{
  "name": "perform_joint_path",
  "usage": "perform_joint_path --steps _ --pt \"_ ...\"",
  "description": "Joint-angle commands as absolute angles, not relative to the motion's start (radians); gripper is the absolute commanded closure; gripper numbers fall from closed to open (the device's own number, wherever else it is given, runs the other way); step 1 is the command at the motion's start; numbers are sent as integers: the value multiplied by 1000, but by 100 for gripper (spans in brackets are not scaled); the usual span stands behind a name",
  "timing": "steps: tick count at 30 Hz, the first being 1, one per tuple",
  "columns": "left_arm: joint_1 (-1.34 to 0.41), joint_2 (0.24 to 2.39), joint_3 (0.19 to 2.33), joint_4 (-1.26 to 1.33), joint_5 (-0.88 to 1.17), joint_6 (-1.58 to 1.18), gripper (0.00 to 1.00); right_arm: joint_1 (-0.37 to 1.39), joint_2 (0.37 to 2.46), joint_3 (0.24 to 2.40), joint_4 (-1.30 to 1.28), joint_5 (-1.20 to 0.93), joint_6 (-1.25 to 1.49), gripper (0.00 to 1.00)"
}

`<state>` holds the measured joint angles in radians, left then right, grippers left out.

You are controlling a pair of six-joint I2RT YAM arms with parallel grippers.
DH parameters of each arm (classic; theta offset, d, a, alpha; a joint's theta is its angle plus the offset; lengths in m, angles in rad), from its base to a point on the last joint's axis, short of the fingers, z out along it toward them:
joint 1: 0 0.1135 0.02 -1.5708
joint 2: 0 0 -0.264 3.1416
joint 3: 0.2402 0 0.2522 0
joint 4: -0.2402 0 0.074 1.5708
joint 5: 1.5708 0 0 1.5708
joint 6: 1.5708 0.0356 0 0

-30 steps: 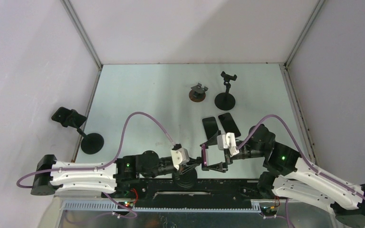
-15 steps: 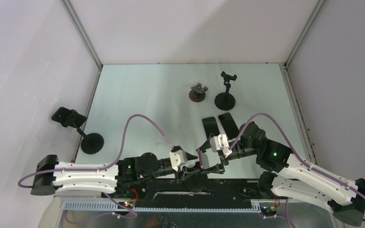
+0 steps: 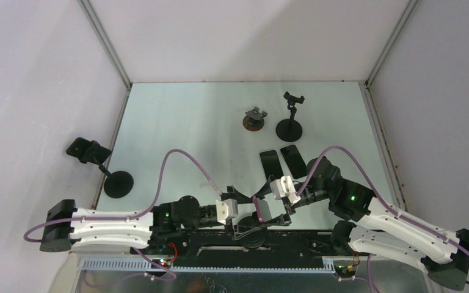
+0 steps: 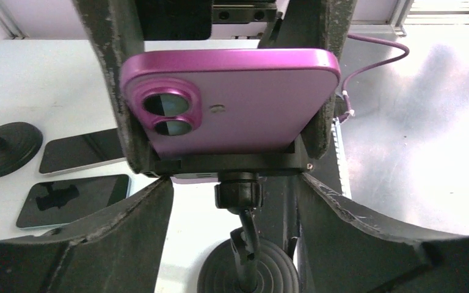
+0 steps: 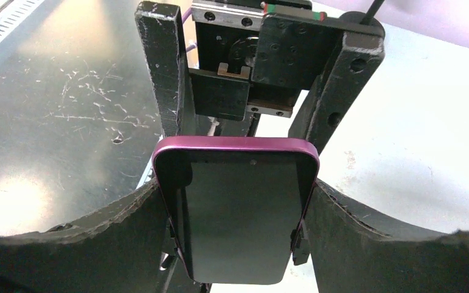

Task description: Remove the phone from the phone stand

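Phone (image 5: 238, 213) sits in the cradle of the phone stand (image 4: 238, 192) at the near edge of the bench (image 3: 189, 134), between my two hands. It stands upright in portrait. Its long axis runs crosswise to both hands, the purple back and twin lenses face my left wrist, and the dark screen faces my right.

Right hand (image 5: 238, 186): one finger on each long side of the phone, pads against the purple rim. I read it as gripping the phone. The arm reaches in from the right, hand pointing at the left one.

Left hand (image 4: 235, 180): fingers spread wide under the phone, tips at the cradle's lower corners, neck and round base in the gap. I cannot tell whether they pinch the cradle or only flank it. The forearm lies low along the bench edge, hand pointing right.

My judgement: the right hand has the phone, so the lift is its job. It should draw up and away from the cradle lip while the left steadies the stand.
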<state>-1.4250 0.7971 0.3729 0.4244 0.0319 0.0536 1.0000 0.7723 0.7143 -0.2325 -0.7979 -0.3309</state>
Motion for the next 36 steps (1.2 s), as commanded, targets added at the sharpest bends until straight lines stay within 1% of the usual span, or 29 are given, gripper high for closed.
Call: perform_joint_path --steps 1,4,6,15,17,18,19,21,23,29,31,32,33,34,35,36 --pt "-1428 822 407 529 109 55 24 1009 776 721 -227 -806 -340 100" --pt "-1427 827 407 526 84 42 35 1008 772 721 -234 -807 -340 100" --pt "-1427 827 409 518 59 34 40 1011 770 721 -236 -806 -340 100" --pt "-1428 825 431 488 17 31 52 1017 770 720 -244 -802 -340 100" --pt "-1427 830 438 482 20 27 58 1017 769 720 -249 -799 -340 100" --pt "-1427 832 440 480 21 24 65 1017 767 720 -249 -795 -340 100" --pt "-1427 836 440 481 19 18 70 1018 766 721 -251 -793 -339 100" --pt "-1427 843 443 473 7 10 91 1019 763 721 -254 -787 -339 100" --pt "-1427 848 451 455 4 8 99 1019 760 721 -260 -779 -340 100" --pt "-1428 847 448 464 3 8 100 1022 762 721 -280 -732 -339 100" --pt "-1427 843 440 477 -22 7 100 1023 762 721 -285 -714 -334 90" --pt "-1427 838 438 481 -28 7 100 1025 762 721 -287 -709 -330 81" --pt "-1427 836 434 484 -31 8 100 1026 762 721 -291 -699 -329 76" --pt "-1427 834 433 484 -34 7 100 1027 760 721 -297 -694 -328 66" --pt "-1427 833 433 483 -35 7 100 1028 758 721 -300 -686 -324 62" --pt "-1428 832 433 480 -34 8 100 1029 756 721 -305 -682 -323 53"
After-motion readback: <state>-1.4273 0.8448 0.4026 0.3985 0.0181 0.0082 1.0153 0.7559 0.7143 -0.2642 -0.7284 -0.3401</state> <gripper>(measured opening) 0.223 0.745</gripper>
